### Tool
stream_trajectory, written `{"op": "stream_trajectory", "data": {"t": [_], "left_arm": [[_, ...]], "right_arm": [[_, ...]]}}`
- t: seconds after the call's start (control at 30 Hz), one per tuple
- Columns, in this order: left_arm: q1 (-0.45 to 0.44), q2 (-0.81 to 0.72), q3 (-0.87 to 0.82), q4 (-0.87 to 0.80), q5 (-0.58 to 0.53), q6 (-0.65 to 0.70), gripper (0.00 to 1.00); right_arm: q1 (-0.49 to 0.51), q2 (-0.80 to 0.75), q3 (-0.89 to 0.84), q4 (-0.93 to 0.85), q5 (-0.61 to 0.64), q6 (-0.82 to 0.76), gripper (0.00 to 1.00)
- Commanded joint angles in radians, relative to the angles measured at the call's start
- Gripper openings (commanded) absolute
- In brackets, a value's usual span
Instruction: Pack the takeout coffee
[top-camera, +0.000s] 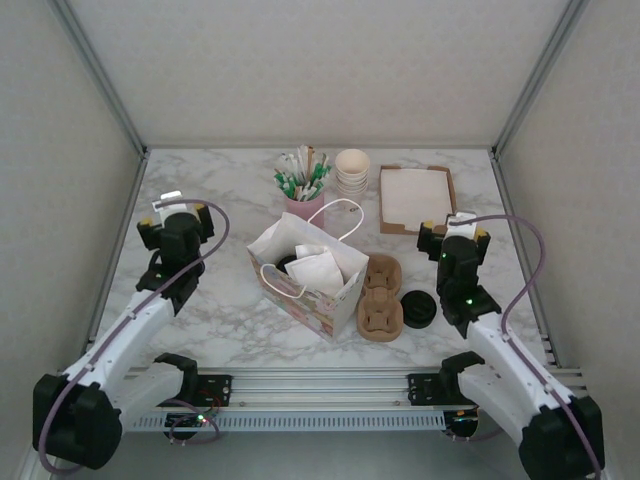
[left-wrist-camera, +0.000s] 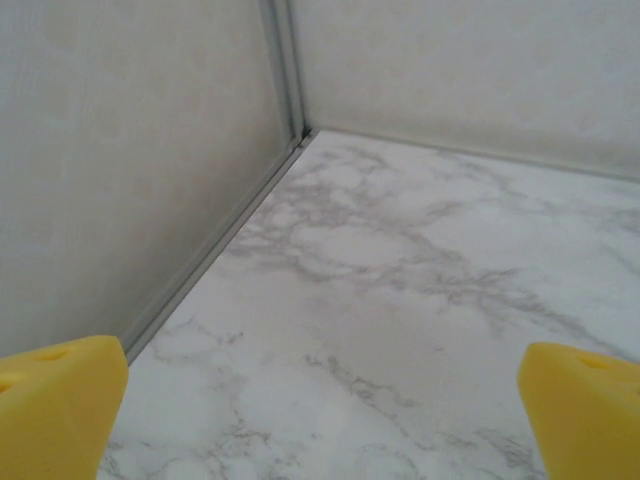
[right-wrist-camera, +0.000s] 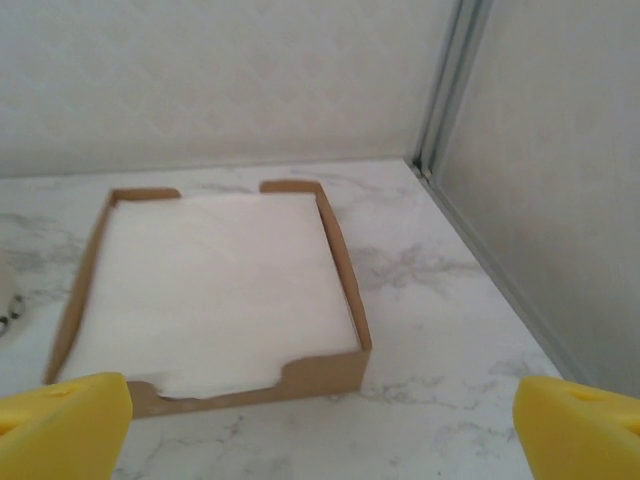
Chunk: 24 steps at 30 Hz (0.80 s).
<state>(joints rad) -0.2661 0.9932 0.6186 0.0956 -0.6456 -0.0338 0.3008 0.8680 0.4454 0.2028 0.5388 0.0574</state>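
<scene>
A patterned paper bag (top-camera: 318, 290) stands open at the table's middle, with white paper (top-camera: 318, 268) inside. Beside that paper a dark round lid shows in the bag, which looks like the takeout coffee (top-camera: 284, 264); its cup is hidden. My left gripper (top-camera: 177, 207) hovers open left of the bag, well apart from it. Its yellow fingertips (left-wrist-camera: 55, 400) frame bare marble (left-wrist-camera: 400, 300). My right gripper (top-camera: 455, 224) is open to the right of the bag, just in front of the napkin tray (top-camera: 416, 198). Nothing lies between its fingertips (right-wrist-camera: 575, 425).
A brown pulp carrier (top-camera: 380, 297) lies right of the bag, with a loose black lid (top-camera: 418, 308) beside it. At the back stand a pink cup of sticks (top-camera: 303, 185), a stack of cream cups (top-camera: 352, 170) and the brown tray (right-wrist-camera: 345, 250) of white napkins. Walls close in on both sides.
</scene>
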Motion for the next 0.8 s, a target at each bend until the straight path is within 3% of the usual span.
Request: {"op": "stream_trajectory", "data": {"t": [0.0,0.43,0.77], "left_arm": [[0.037,0.039,-0.063,0.131,0.003,-0.058,1.00],[0.105,0.299,-0.167,0.437,0.165,0.013,1.00],[0.141,0.506,-0.182,0.676,0.287,0.039,1.00]], "right_arm": [[-0.064,0.093,-0.064,0.172,-0.074,0.068,0.99],[-0.105,0.483,-0.060,0.443,-0.080,-0.011,0.99],[-0.114,0.539,-0.024,0.464,-0.118,-0.037,0.99]]}}
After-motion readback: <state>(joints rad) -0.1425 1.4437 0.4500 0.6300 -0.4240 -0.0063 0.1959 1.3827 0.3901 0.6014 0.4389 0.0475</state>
